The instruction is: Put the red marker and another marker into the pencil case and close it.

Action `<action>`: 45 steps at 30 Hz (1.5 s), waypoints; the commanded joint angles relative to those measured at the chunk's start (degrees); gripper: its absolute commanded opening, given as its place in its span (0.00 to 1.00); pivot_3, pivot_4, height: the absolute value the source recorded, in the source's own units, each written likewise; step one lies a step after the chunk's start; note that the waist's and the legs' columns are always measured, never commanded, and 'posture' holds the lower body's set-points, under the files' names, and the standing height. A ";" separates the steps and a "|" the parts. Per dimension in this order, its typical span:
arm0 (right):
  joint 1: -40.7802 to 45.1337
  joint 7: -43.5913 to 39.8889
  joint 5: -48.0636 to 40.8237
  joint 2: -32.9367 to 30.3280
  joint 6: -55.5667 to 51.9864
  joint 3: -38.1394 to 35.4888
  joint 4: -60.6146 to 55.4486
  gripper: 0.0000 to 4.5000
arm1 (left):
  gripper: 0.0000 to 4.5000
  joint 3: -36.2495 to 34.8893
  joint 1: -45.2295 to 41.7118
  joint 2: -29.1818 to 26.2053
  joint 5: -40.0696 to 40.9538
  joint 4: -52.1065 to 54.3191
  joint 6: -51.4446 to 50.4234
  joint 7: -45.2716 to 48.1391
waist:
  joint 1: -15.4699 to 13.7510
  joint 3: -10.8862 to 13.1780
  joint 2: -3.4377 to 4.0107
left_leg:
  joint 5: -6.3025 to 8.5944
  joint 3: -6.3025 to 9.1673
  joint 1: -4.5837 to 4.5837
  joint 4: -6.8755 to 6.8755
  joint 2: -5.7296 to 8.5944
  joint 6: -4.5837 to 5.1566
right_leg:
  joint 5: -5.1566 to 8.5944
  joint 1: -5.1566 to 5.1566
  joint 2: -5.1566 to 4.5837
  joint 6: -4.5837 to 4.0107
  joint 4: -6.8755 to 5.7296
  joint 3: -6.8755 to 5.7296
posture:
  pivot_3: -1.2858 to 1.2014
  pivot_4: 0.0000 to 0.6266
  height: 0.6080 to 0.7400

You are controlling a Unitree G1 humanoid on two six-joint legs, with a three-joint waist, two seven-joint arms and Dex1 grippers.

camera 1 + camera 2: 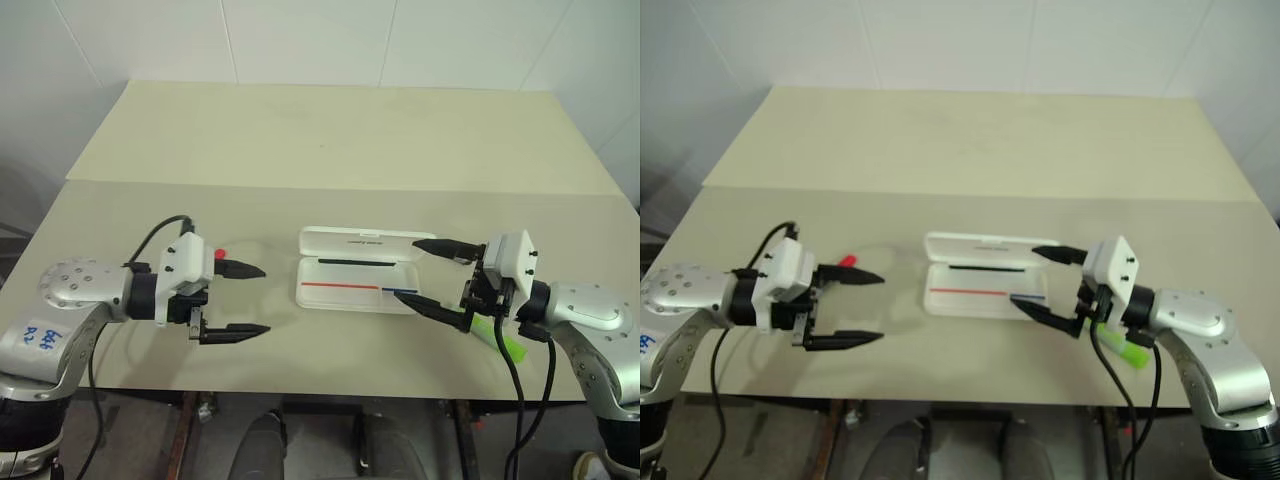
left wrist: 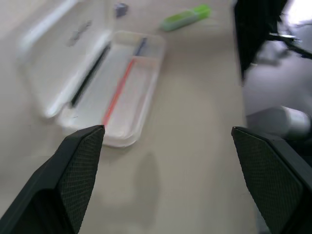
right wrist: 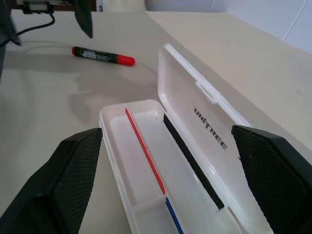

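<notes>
Case (image 1: 355, 270) lies open and holds no marker. Red marker (image 3: 102, 56) lies at its 9 o'clock, green marker (image 1: 1122, 347) at 4 o'clock. Left gripper (image 1: 237, 301) and right gripper (image 1: 436, 276): fingers spread, empty. Both insertions and closing remain.

The flat white hard-plastic pencil case (image 3: 195, 146) is looking smooth and glossy. The matt beige table (image 1: 330, 130) is showing no sheen. The black gripper fingers' pads (image 3: 73, 170) are showing a fine rough grid texture.
</notes>
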State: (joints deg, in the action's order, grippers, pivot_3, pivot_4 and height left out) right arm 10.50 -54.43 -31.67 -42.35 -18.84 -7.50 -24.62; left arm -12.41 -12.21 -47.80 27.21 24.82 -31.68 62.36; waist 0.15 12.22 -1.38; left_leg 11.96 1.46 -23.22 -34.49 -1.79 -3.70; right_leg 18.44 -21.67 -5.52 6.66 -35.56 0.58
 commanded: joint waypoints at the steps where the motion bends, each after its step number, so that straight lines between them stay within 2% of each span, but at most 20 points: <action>1: 2.48 0.02 -2.66 -0.32 -0.90 -0.74 -3.57 1.00 | 0.99 -5.94 3.58 2.63 -3.28 0.06 4.13 -8.47 | 0.09 -0.01 -0.05 | 0.00 -0.03 0.02 -0.01 -0.01 0.00 | -0.01 0.00 0.01 0.00 0.00 0.03 | 0.52 0.24 1.00; 8: 7.62 -1.16 -5.91 0.40 -3.24 2.05 -5.53 1.00 | 0.99 -11.48 14.76 5.09 -10.42 -6.20 10.48 -17.45 | 0.06 -0.01 -0.08 | 0.01 -0.14 0.06 0.04 -0.04 0.00 | -0.02 -0.03 0.01 0.02 0.03 0.10 | 0.52 0.24 1.00; 16: 8.71 -3.03 -5.51 0.37 -3.21 4.22 -4.80 1.00 | 0.99 -13.28 17.81 6.33 -13.84 -11.46 14.57 -23.63 | -0.05 -0.04 -0.13 | 0.05 -0.30 0.01 0.05 -0.06 0.04 | 0.02 -0.03 -0.14 -0.28 0.23 0.16 | 0.52 0.24 1.00; 22: 10.07 -2.72 -5.06 0.73 -2.98 4.38 -4.02 1.00 | 0.99 -11.96 16.30 7.22 -12.85 -15.66 14.26 -24.56 | 0.05 -0.04 -0.12 | 0.05 -0.37 0.03 0.13 -0.07 0.03 | 0.02 -0.08 -0.14 -0.28 0.25 0.23 | 0.52 0.24 1.00; 35: 10.46 -0.66 -5.86 -0.33 -5.05 2.84 -6.24 1.00 | 0.99 -3.79 9.63 11.81 -11.45 -22.49 15.10 -21.78 | -0.13 -0.05 -0.14 | 0.05 -0.44 0.03 0.16 -0.06 0.04 | -0.06 -0.14 -0.13 -0.18 0.21 0.27 | 0.52 0.24 1.00; 38: 10.55 -0.43 -5.86 -0.54 -5.33 2.48 -6.36 1.00 | 0.85 -2.80 9.03 12.16 -10.91 -23.06 13.70 -21.59 | -0.20 -0.06 -0.14 | 0.05 -0.44 0.03 0.16 -0.05 0.04 | -0.10 -0.14 -0.13 -0.11 0.20 0.27 | 0.52 0.24 1.00; 45: 11.05 0.30 -5.33 -0.26 -5.01 2.45 -6.21 1.00 | 0.34 -1.53 9.37 11.31 -11.06 -22.35 10.35 -22.33 | -0.07 -0.08 -0.11 | -0.01 -0.47 0.08 0.09 -0.07 0.12 | -0.18 -0.06 -0.13 -0.28 0.21 0.26 | 0.52 0.24 1.00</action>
State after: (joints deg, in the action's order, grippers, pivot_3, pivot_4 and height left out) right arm 20.62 -54.74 -36.49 -42.25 -24.26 -2.89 -29.00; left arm -14.92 -3.70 -36.19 16.64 2.15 -19.68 40.62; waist 0.08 12.14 -1.48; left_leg 11.95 0.97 -23.13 -34.40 -1.86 -3.58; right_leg 18.24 -21.72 -5.66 6.37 -35.34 0.85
